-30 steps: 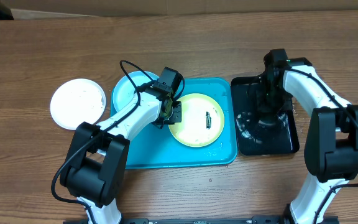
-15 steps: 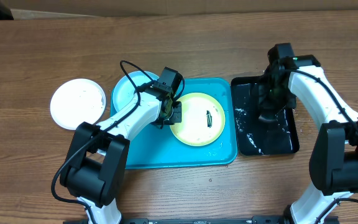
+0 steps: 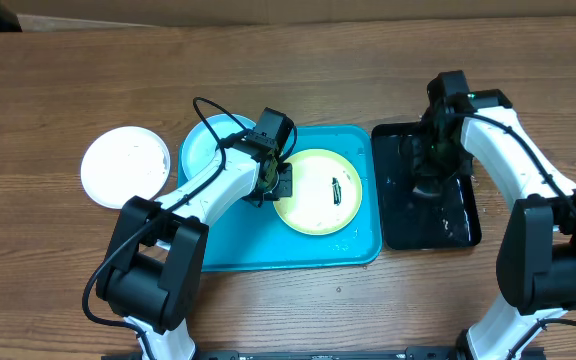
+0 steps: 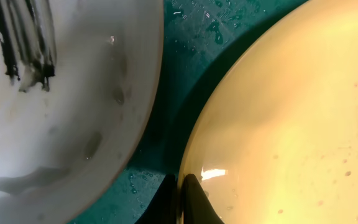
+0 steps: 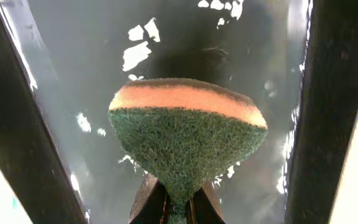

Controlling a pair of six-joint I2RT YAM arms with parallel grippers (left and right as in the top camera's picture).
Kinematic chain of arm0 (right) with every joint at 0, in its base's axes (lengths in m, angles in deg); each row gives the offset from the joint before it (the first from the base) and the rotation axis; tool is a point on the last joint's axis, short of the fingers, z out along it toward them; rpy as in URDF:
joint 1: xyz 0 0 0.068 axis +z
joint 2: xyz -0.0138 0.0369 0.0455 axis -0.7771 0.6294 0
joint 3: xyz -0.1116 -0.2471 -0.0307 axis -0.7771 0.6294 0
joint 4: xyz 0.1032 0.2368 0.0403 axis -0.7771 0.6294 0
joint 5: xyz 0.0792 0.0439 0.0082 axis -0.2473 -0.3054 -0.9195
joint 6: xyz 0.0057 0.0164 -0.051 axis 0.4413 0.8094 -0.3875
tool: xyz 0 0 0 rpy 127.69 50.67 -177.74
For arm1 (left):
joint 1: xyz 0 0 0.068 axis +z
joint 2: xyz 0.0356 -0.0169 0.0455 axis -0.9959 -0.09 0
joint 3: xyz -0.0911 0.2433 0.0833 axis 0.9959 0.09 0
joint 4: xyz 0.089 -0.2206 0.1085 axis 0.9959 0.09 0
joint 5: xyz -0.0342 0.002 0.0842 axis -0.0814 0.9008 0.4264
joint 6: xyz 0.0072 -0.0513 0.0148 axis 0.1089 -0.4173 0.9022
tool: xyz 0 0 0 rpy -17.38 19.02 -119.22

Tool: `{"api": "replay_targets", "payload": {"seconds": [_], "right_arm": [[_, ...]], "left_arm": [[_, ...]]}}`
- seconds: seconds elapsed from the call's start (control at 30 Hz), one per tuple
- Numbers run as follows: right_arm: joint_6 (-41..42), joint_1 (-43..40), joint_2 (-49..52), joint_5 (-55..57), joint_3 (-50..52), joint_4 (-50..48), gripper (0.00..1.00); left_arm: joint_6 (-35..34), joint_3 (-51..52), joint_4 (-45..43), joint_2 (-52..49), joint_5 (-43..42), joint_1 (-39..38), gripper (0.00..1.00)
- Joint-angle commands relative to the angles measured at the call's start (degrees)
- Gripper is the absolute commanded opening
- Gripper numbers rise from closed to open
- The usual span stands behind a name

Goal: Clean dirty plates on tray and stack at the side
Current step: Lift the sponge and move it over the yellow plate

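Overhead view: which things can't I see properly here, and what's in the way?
- sponge: hidden overhead by the right pincer that grips it.
- light blue plate: right part lies under the left arm.
- left pincer on the yellow-green plate: tips too small overhead.

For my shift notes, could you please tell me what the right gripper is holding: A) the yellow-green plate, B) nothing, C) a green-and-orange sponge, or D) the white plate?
C, since the right gripper is shut on the green-and-orange sponge over the black tray.
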Motion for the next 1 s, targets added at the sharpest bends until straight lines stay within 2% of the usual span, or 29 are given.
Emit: {"api": "replay_targets", "payload": {"seconds": [0.0,0.33,0.43,0.77,0.97], "right_arm": [[0.26,0.26,-1.09,-0.39,3.26,-1.73,0.04],[0.28,0.28,-3.30,-4.68,-11.04,9.70,0.04],[0.28,0.39,-3.37,-7.34,-11.47,10.38,0.04],[0.26,4.09,-3.37,-34.60,-12.79,6.75,0.04],[0.31,12.74,-3.23,-26.75,-12.35,4.72,0.04]], "left_arm": [[0.66,0.46,-0.02,-0.50,0.17,0.31,0.04],[0.66,0.46,-0.20,-0.50,0.17,0.31,0.04],[0.66,0.46,-0.17,-0.50,0.17,0.31,0.04],[0.61,0.46,-0.26,-0.50,0.15,0.31,0.04],[0.63,0.46,-0.20,-0.50,0.13,0.31,0.04]]}}
